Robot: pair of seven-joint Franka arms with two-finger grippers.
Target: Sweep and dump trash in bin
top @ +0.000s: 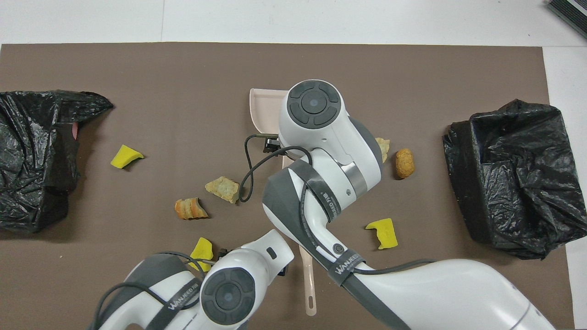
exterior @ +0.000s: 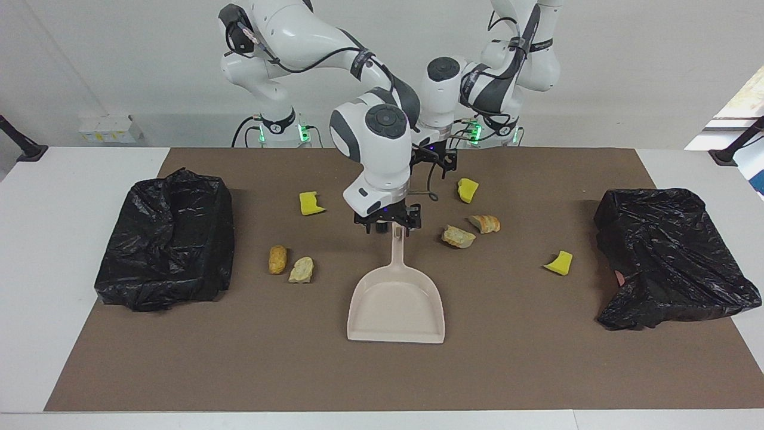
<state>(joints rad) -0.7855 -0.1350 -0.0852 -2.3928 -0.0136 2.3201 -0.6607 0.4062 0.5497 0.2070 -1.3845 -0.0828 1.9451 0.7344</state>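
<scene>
The beige dustpan [exterior: 397, 304] lies flat mid-mat, its handle pointing toward the robots. My right gripper [exterior: 389, 228] hangs above the handle. The trash lies around it: yellow sponge chunks [exterior: 310, 203] [exterior: 467, 189] [exterior: 560, 263] and brown lumps [exterior: 277, 259] [exterior: 301, 270] [exterior: 458, 236] [exterior: 484, 223]. My left gripper [exterior: 440, 162] hangs close to the robots, beside the nearest sponge chunk. The end of the dustpan's handle [top: 310, 284] shows in the overhead view beside the left hand; the right arm hides it in the facing view.
Two bins lined with black bags stand on the brown mat: one [exterior: 167, 239] toward the right arm's end, one [exterior: 668, 257] toward the left arm's end. The right arm covers most of the dustpan [top: 262, 104] in the overhead view.
</scene>
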